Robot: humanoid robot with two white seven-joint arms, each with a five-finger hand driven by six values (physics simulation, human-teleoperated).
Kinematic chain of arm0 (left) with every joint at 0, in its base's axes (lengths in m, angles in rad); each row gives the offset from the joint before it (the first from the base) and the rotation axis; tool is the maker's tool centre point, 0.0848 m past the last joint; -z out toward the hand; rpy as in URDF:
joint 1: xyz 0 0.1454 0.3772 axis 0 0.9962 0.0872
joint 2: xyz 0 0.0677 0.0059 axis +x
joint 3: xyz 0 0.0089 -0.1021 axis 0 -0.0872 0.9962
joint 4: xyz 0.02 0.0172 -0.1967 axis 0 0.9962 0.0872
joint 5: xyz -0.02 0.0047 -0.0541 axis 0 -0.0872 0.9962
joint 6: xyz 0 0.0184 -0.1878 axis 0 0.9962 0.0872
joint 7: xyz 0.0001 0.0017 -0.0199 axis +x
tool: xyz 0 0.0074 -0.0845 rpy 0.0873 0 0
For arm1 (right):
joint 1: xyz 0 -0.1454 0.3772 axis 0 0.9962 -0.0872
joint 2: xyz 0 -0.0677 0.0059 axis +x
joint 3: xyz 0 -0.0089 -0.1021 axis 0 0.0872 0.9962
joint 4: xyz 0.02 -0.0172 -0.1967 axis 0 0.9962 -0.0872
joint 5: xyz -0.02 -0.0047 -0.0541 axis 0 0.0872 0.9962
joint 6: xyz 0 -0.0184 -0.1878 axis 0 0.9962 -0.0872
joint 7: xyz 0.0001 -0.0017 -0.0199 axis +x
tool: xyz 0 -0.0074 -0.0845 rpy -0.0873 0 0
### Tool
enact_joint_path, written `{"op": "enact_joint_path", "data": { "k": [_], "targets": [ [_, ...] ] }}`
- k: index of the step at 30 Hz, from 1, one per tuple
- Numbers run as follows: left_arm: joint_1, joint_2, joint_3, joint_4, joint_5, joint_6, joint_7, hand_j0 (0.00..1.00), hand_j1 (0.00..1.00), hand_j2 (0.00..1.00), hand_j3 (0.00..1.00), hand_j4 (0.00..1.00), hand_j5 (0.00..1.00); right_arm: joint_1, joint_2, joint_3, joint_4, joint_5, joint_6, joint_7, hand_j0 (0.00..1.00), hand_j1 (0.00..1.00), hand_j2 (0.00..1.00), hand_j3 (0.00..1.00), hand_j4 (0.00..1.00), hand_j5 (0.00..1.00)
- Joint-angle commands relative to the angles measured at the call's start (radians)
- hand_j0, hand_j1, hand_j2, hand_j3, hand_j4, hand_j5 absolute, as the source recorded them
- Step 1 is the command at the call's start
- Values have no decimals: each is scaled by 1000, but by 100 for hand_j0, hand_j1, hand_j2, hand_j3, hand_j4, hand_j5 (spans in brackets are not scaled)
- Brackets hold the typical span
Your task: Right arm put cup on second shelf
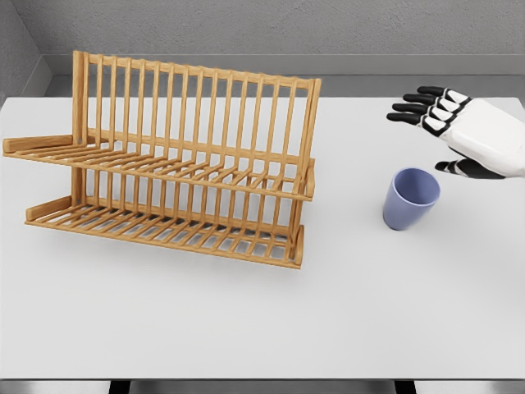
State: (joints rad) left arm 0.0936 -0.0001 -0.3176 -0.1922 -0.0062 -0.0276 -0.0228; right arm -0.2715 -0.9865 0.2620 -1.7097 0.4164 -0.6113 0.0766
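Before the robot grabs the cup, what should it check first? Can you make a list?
1. Cup standing upright on the table: ok.
2. Right hand open, holding nothing: ok.
3. Right hand around the cup: not ok, it is above and to the right of the cup, apart from it.
4. Both shelves of the wooden rack bare: ok.
5. Nothing on the table between cup and rack: ok.
6. Left hand out of the way: cannot tell, not in view.
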Motion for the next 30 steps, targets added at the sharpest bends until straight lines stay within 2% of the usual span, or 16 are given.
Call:
{"op": "enact_joint_path", "data": {
  "k": [1,2,4,8,9,10,11,12,13,16,18,19,21,23,26,30],
  "targets": [
    [0,0,0,-1,0,0,0,100,100,100,100,100,100,0,-3,-3,-4,-7,0,0,100,100,100,100,100,100],
    [0,0,0,-1,0,0,0,100,100,100,100,100,100,2,-9,-3,-4,-10,0,-1,100,100,100,100,100,100],
    [0,0,0,0,0,0,0,100,100,100,100,100,100,15,-69,2,2,-11,0,-9,100,100,100,100,100,100],
    [0,0,0,-1,0,0,0,100,100,100,100,100,100,43,-80,5,12,-11,0,3,100,100,100,100,100,100],
    [0,0,0,0,0,0,0,100,100,100,100,100,100,45,-103,2,13,-10,0,73,100,100,100,100,100,100],
    [0,0,0,-1,0,0,0,100,100,100,100,100,100,32,-103,-7,15,-11,0,202,100,100,100,100,100,100],
    [0,0,0,-1,0,0,0,100,100,100,100,100,100,29,-103,-46,16,-11,0,331,100,100,100,100,100,100],
    [0,0,0,-1,0,0,0,100,100,100,100,100,100,31,-103,-122,16,-11,0,460,100,100,100,100,100,100],
    [0,0,0,0,0,0,0,100,100,100,100,100,100,31,-101,-159,16,-11,0,534,100,100,100,100,100,100],
    [0,0,0,0,0,0,0,100,100,100,100,100,100,21,-97,-182,18,-13,0,534,100,100,100,100,100,100],
    [0,0,0,0,0,0,0,100,100,100,100,100,100,-3,-84,-143,35,-11,0,534,100,100,100,100,100,100],
    [0,0,0,0,0,0,0,100,100,100,100,100,100,-63,-69,-69,39,-11,0,534,100,100,100,100,100,100],
    [0,0,0,-1,0,0,0,100,100,100,100,100,100,-242,-17,94,85,-13,0,534,100,100,100,100,100,100],
    [0,0,0,0,0,0,0,100,100,100,100,100,100,-259,-4,102,90,-10,0,534,100,100,100,100,100,100],
    [0,0,0,0,0,0,0,100,100,100,100,100,100,-261,6,178,108,-11,0,534,100,100,100,100,100,100],
    [0,0,0,0,0,0,0,100,100,100,100,100,100,-265,26,213,147,-5,0,534,100,100,100,100,100,100]
  ]
}}
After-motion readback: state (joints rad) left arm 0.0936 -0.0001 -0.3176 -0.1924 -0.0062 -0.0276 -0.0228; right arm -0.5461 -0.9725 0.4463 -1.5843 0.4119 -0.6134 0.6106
